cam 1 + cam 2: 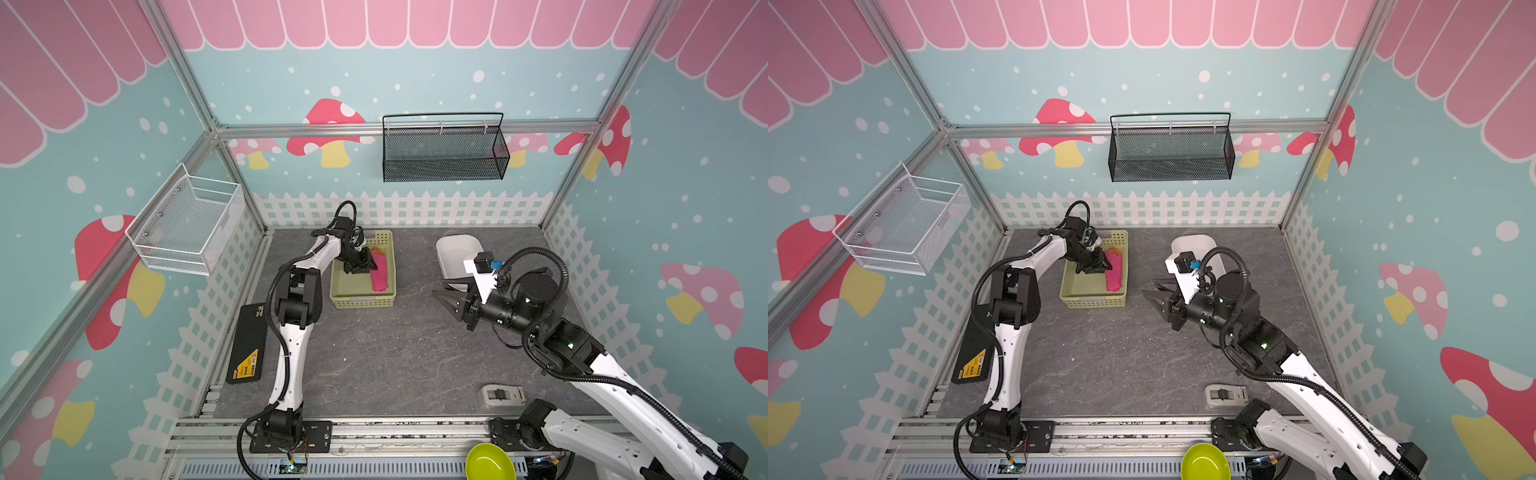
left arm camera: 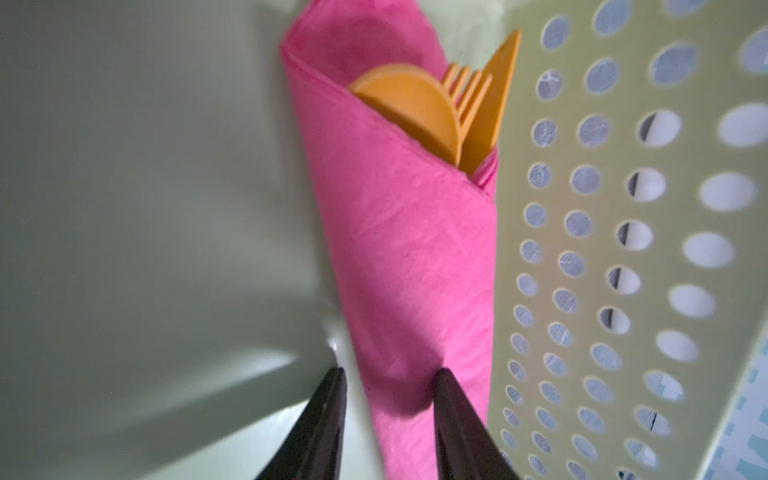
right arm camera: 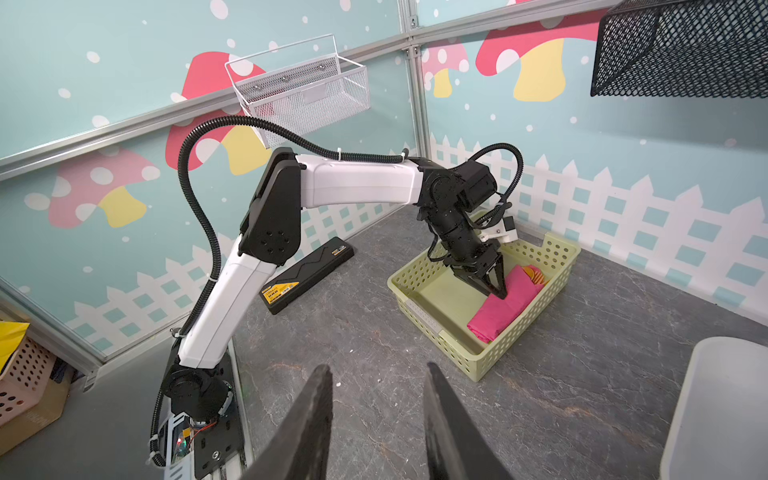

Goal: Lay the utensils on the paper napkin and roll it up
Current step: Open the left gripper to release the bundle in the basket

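1. The paper napkin (image 2: 399, 249) is already rolled around the utensils and lies on the floor of the green basket (image 1: 361, 301), just beside its perforated side wall. The spoon (image 2: 409, 108), fork (image 2: 467, 91) and knife (image 2: 496, 95) stick out of the roll's open end
2. The left gripper (image 2: 390, 371) is down inside the basket with its jaws apart and clamping nothing. One finger is over the middle of the roll and the other over the bare basket floor beside it
3. Main risk: a finger drags on the thin paper as the gripper lifts away, pulling the outer flap loose so the roll opens
4. Nothing visible pins the wrap shut, so it may also spring open by itself
5. If the roll gets nudged or tipped toward its open end, the smooth plastic utensils could slide out
6. The basket wall sits close to the roll and the fingers, so a sideways exit would likely knock it. Straight up looks like the clear way out
7. The right gripper (image 3: 377, 367) hangs above the bare table, well apart from the basket, jaws apart and empty
8. Around the scene: a white bin (image 1: 453, 249) behind the right arm, a black case (image 1: 247, 345) by the left arm, and a small white device (image 1: 500, 397) and a lime bowl (image 1: 488, 461) at the near edge. None of them stands in the way
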Controlling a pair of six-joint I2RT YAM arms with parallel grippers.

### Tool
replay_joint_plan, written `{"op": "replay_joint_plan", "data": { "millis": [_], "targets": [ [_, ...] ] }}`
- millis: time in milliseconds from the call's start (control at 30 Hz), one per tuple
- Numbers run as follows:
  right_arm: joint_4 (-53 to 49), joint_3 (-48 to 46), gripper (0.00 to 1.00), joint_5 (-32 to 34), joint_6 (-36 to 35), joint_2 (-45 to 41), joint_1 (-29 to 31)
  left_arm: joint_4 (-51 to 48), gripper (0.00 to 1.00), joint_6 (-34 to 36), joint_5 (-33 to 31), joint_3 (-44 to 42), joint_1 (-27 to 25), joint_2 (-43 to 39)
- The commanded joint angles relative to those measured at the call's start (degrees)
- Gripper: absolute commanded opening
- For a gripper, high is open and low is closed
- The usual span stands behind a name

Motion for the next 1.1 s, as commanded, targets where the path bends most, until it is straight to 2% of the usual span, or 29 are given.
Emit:
{"op": "replay_joint_plan", "data": {
  "millis": [0, 600, 1067],
  "targets": [
    [-0.53, 0.79, 0.39, -0.40, -0.29, -0.65, -0.37, -1.04, 0.35, 0.17, -1.60, 2.17, -0.14, 0.26],
    [-0.69, 0.75, 0.39, -0.28, -0.21, -1.30, -0.40, -1.03, 0.26, 2.10, -0.04, 6.04, -0.19, 3.91],
    [-0.91, 0.75, 0.39, 0.08, -0.53, -1.43, -0.35, -2.96, 0.29, 4.13, -2.58, 7.89, -0.22, 2.46]
  ]
}}
